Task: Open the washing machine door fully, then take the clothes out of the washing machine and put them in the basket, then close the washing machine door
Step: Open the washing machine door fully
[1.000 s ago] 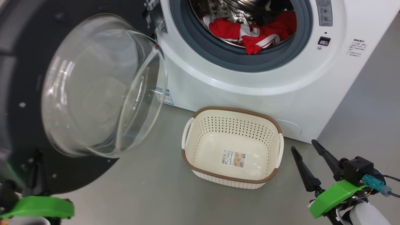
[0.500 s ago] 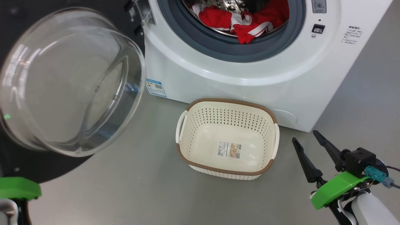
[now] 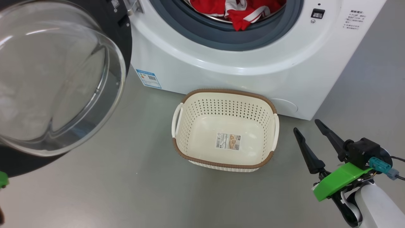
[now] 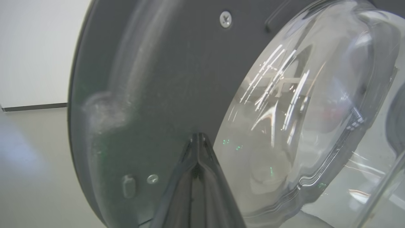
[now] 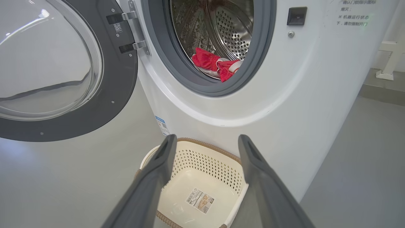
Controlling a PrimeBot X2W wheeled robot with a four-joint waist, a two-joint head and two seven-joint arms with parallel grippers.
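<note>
Presently I judge the door-opening step is in hand: my left tool [image 4: 197, 141], fingers pressed together, points at the black frame of the washing machine door [image 3: 63, 79] just beside its glass bowl. I would push on that frame, not the glass, following the hinge arc until the door swings clear of the drum mouth. My right tool [image 3: 306, 126] hangs empty, fingers apart, over the floor [image 3: 126, 190] beside the basket [image 3: 221, 164]. I count one door, one washing machine [image 3: 221, 69], one empty basket before it, two tools, and one red heap of clothes [image 3: 240, 12] in the drum, garments uncountable.
</note>
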